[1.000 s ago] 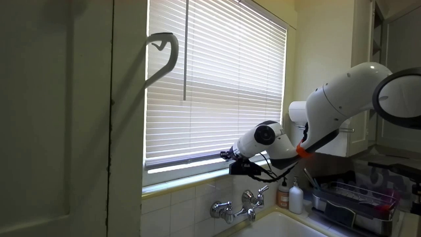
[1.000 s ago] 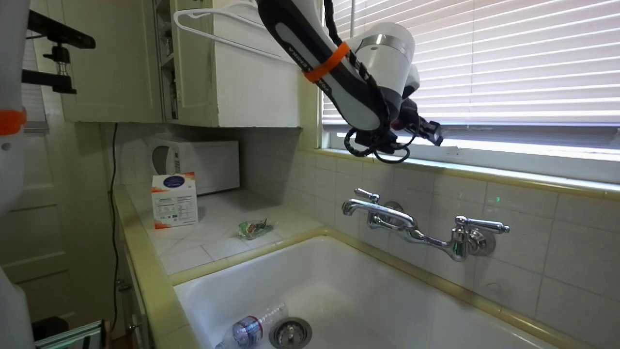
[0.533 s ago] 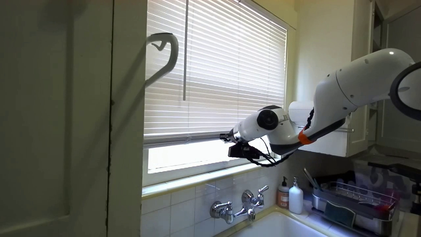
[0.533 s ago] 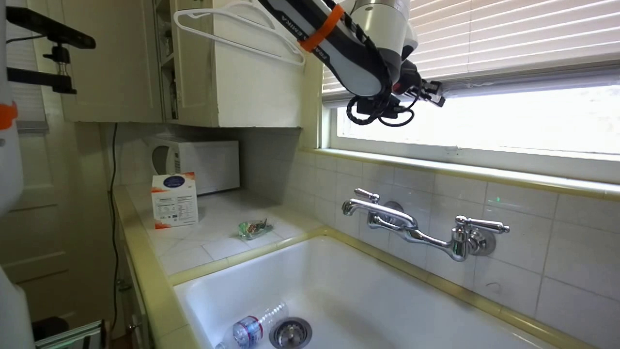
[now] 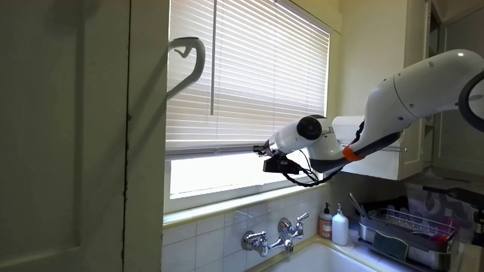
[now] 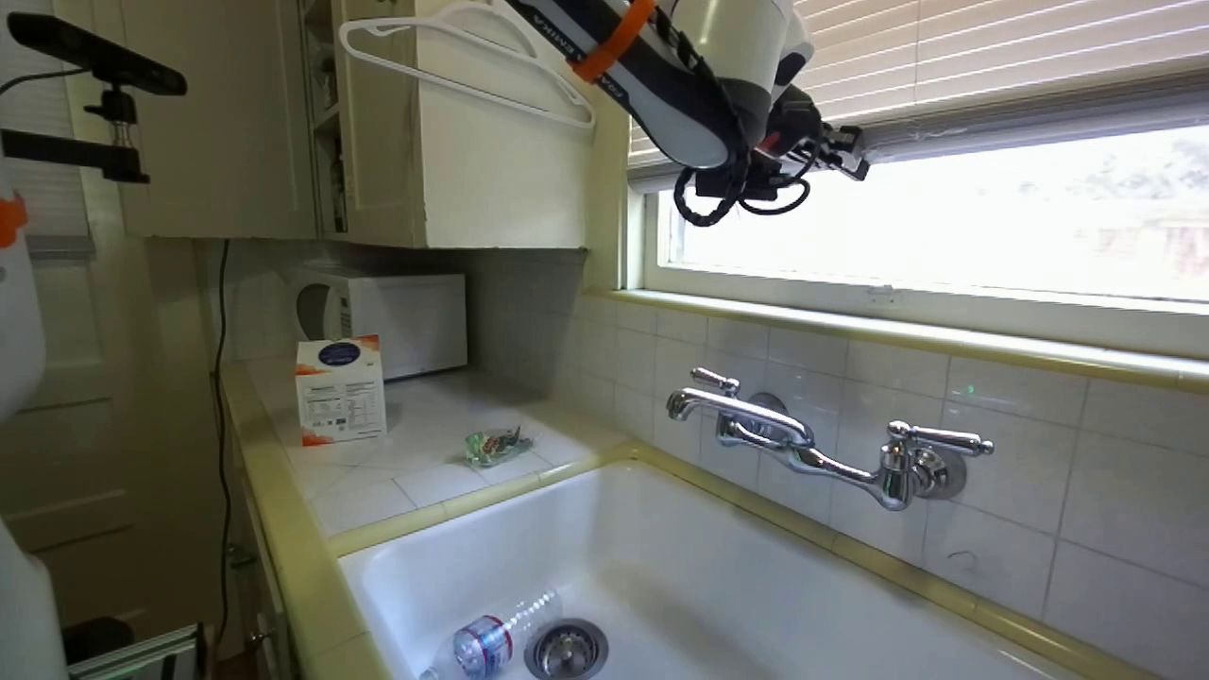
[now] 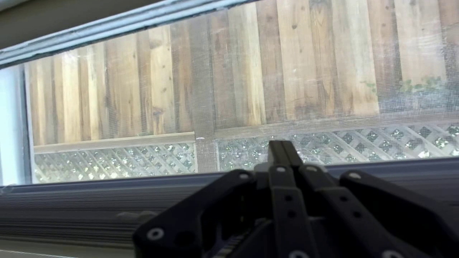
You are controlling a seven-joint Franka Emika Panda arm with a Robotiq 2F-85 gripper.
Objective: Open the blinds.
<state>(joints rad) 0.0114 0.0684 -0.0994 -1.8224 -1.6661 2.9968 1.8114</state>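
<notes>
outside, fence boards [image 7: 233,71] show below my gripper [image 7: 285,152], fingers pinched together on nothing visible; the blinds [image 5: 245,87] hang above, bottom rail [image 5: 208,152] at my fingertips, so i'd lift slowly and level.

The wide white slatted blinds [image 5: 245,83] are being patterned with fine horizontal stripes. The black jointed gripper [image 7: 284,152] is being dotted with silver pins [image 7: 155,234]. The smooth white-and-black robot arm [image 5: 423,90] is being ringed by an orange band [image 5: 351,153]. Tan and brown vertical stripes are being formed by the wooden plank fence [image 7: 294,71].
</notes>
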